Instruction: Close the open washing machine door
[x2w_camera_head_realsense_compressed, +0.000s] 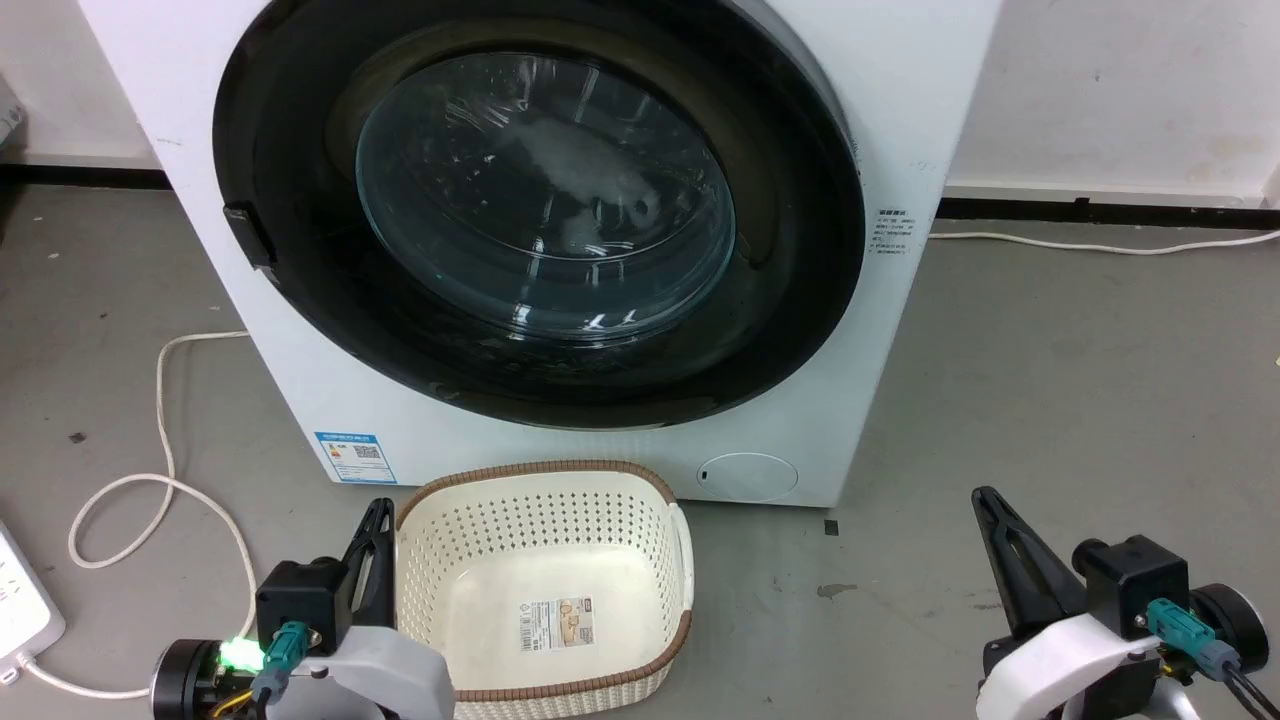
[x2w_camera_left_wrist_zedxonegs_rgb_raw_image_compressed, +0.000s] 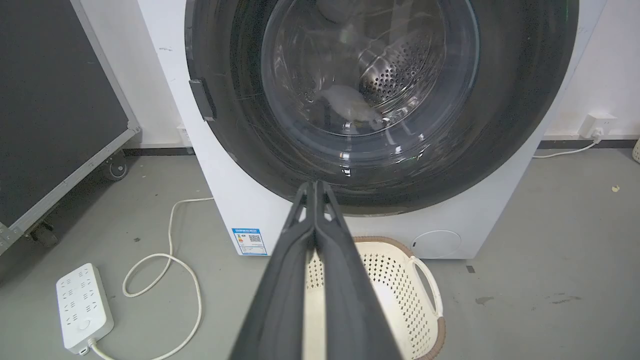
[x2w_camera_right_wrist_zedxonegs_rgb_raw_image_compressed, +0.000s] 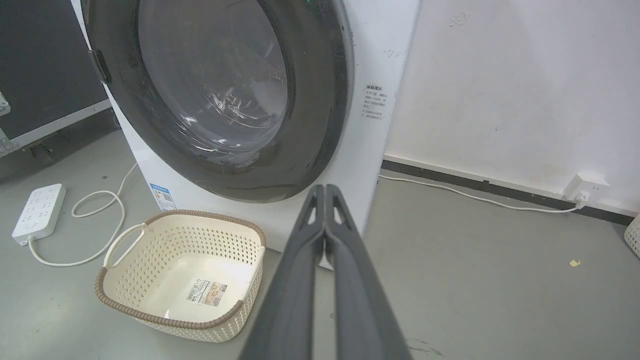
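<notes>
Closest of all, the left pincer (x2w_camera_left_wrist_zedxonegs_rgb_raw_image_compressed: 315, 186) and the right pincer (x2w_camera_right_wrist_zedxonegs_rgb_raw_image_compressed: 325, 189) each have their two dark fingers pressed flat together with nothing between them, and both hang low in front of the washing machine (x2w_camera_head_realsense_compressed: 900, 110), well apart from it. The door (x2w_camera_head_realsense_compressed: 300, 310) lies against the front of the washing machine. Its glossy black rim looks flush all the way round, and its small latch tab (x2w_camera_head_realsense_compressed: 248, 235) sits on the side nearer the left pincer. From these views I cannot tell whether the catch has clicked home or the door merely rests shut. On that showing the job is either done or one firm push short of it. The risk lies in that push: narrow closed fingertips on a slick rim or on the bulging glass could skid off sideways. A push landing far from the latch tab might also fail to seat the catch, letting the door swing open. A cream basket (x2w_camera_head_realsense_compressed: 545, 467) sits on the floor just in front of the washing machine, right beside the left pincer, so a reach from that arm could clip its rim and shove it. A white cable (x2w_camera_head_realsense_compressed: 160, 400) loops on the floor beside the washing machine, near a power strip (x2w_camera_left_wrist_zedxonegs_rgb_raw_image_compressed: 82, 305), and the wheeled base could snag it when rolling in.
</notes>
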